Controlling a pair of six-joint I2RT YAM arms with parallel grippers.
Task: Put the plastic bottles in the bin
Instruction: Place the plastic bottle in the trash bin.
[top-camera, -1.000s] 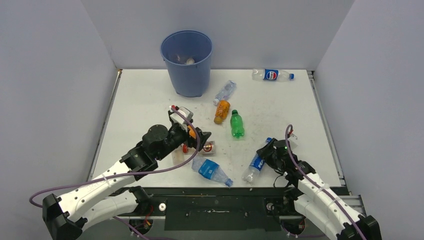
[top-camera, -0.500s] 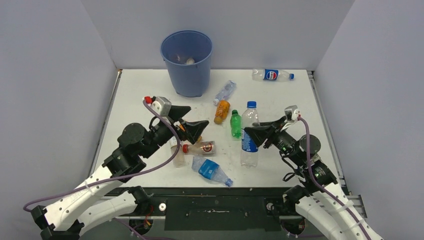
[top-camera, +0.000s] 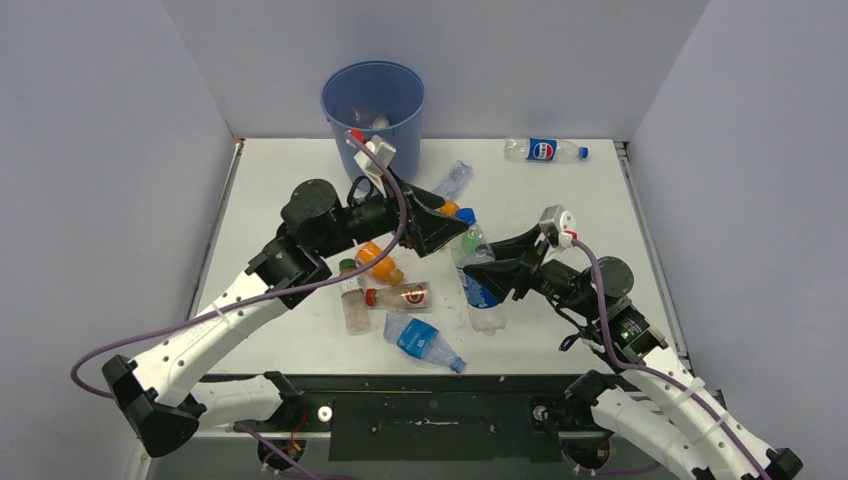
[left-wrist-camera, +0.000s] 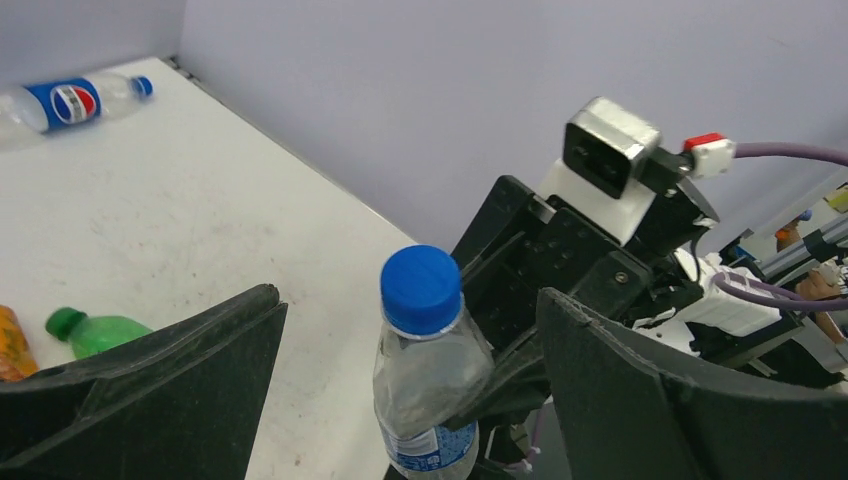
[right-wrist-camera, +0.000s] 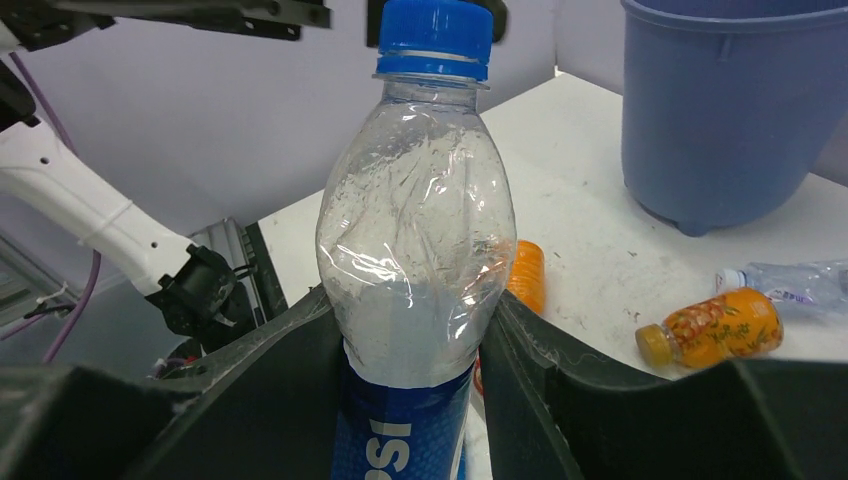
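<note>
Presently held: the blue-capped bottle (right-wrist-camera: 415, 230) stands upright, pinched at the top edge of its label by the right end effector (top-camera: 482, 278), just right of centre in the overhead frame.
Left end effector (left-wrist-camera: 408, 300): spread wide, one finger either side of the cap. It appears clear of the cap, though the overhead view is too crowded to be sure.
Bin (top-camera: 372, 130): upper centre of the overhead frame, well apart from the held bottle.
Risk, drop: if the right lets go before the left has closed, the bottle would likely fall among the loose bottles (top-camera: 400, 297) on the worktop (top-camera: 560, 215).
Risk, slip: a grip at the cap or tapering shoulder may slide, and the thin, creased wall may buckle.
Risk, collision: both end effectors crowd one bottle, so a small misjudgement could bring their fingers together.
</note>
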